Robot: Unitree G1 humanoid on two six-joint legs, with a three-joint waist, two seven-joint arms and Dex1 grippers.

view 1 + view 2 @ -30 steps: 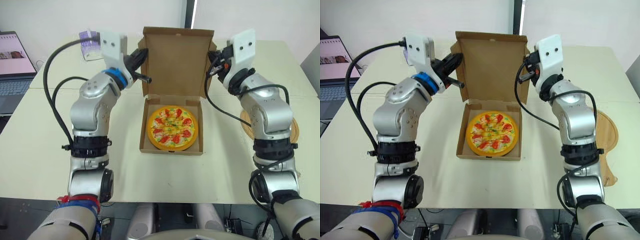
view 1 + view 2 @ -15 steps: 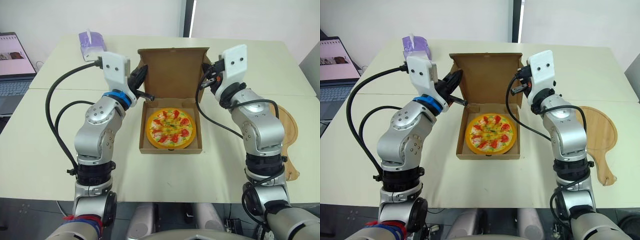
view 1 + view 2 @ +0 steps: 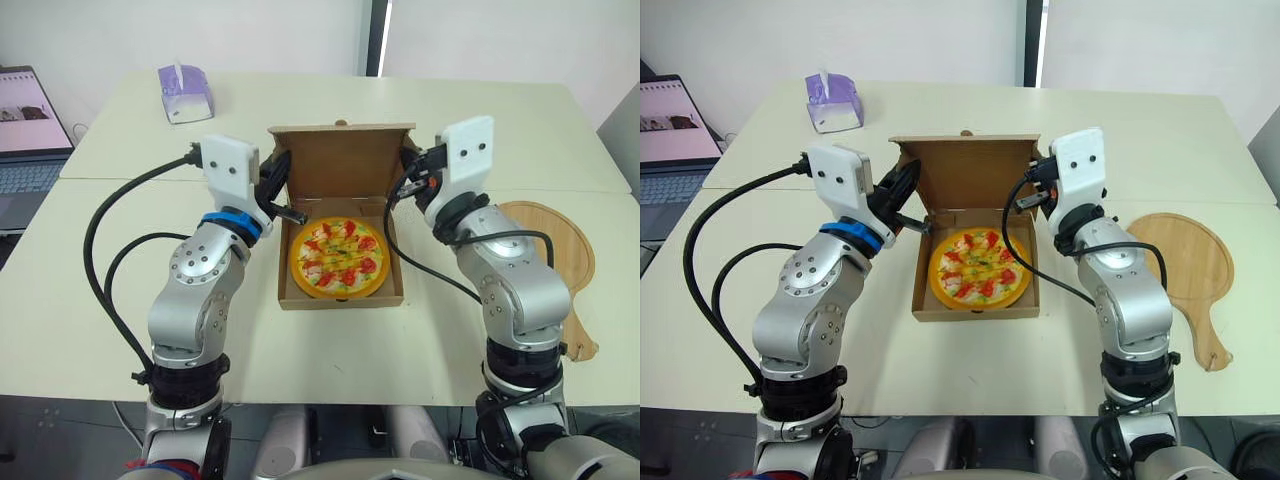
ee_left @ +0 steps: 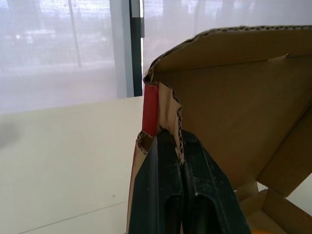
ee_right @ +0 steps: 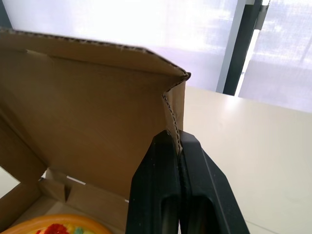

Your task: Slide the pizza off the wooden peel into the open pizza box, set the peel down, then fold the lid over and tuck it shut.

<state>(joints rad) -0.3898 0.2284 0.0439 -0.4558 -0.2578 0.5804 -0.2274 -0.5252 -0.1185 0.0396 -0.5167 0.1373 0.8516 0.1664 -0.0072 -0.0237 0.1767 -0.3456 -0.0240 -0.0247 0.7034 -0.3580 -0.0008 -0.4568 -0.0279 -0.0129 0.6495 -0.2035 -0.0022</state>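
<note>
The pizza (image 3: 336,255) lies in the open cardboard pizza box (image 3: 342,290) at the table's middle. The box lid (image 3: 342,160) stands tilted forward over the pizza. My left gripper (image 4: 181,161) is shut on the lid's left side flap (image 4: 168,117), and shows beside the box (image 3: 280,190) in the left eye view. My right gripper (image 5: 178,146) is shut on the lid's right side flap (image 5: 176,109), at the lid's right edge (image 3: 412,180). The wooden peel (image 3: 556,260) lies flat on the table to the right of my right arm.
A purple tissue box (image 3: 183,92) sits at the back left of the table. A laptop (image 3: 25,140) stands open at the far left. A seam between two tables (image 3: 120,178) runs across behind the box.
Both grippers have brought the lid down and forward, so it tilts lower over the pizza. My right arm has also moved inward, showing more of the table and the peel.
</note>
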